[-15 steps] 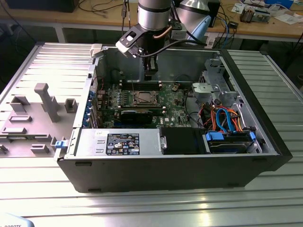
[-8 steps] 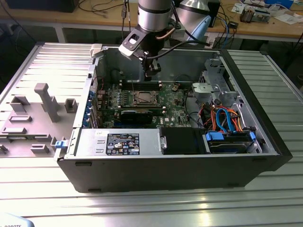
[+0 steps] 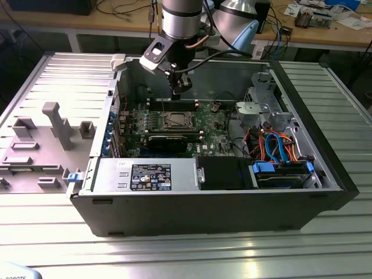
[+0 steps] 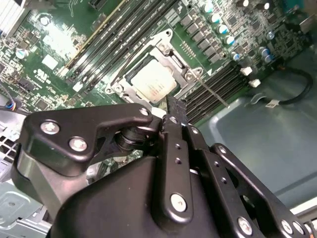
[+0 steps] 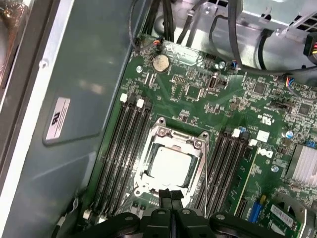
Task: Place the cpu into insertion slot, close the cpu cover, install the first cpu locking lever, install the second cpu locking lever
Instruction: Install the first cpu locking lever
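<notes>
Claw [image 5: 171, 194] hanging above socket [image 3: 176, 120], inside computer case [image 3: 203, 212] on desk [image 3: 52, 244]. Fingers [image 5: 165, 196] pressing together, gripping nothing visible. Chip [image 5: 171, 166] already sitting in socket; cover frame [image 5: 177, 137] lying flat around it. Thin lever [image 4: 212, 93] sticking out beside socket, seemingly unlatched.

Judging lever step in hand: pushing closed tip on lever end, sweeping down under hook, staying clear of memory slots [image 5: 126, 144].

Near socket edge hiding behind claw; hooks, second lever proving hard to make out.

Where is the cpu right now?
In the first wrist view, the cpu sits in the insertion slot, between two banks of memory slots, close by the gripper.
</notes>
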Controlling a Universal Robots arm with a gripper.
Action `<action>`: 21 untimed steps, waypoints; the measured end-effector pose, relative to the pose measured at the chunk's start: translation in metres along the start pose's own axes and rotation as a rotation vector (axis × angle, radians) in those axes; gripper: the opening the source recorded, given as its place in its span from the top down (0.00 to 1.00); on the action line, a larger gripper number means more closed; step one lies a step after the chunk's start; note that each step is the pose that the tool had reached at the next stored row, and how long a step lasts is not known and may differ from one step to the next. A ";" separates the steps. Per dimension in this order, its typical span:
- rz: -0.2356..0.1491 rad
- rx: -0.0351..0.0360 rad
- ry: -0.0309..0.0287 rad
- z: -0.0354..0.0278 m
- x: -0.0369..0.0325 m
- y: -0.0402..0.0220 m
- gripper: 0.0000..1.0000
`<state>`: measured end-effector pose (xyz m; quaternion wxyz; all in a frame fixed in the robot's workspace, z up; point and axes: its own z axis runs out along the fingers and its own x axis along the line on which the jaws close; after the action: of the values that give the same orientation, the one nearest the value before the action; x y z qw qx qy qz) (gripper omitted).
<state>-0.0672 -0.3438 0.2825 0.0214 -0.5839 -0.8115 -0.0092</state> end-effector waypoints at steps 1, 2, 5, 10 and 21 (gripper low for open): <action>-0.002 0.0000 0.0004 0.0000 0.0001 -0.0004 0.89; -0.008 0.0004 0.0004 0.0001 0.0002 -0.0009 0.89; -0.053 0.0024 0.0000 0.0005 0.0003 -0.0011 0.89; -0.127 0.0057 -0.0006 0.0008 0.0003 -0.0011 0.89; -0.349 0.0159 -0.0029 0.0020 0.0002 -0.0010 0.89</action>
<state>-0.0683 -0.3438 0.2804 0.0229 -0.4340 -0.9006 -0.0055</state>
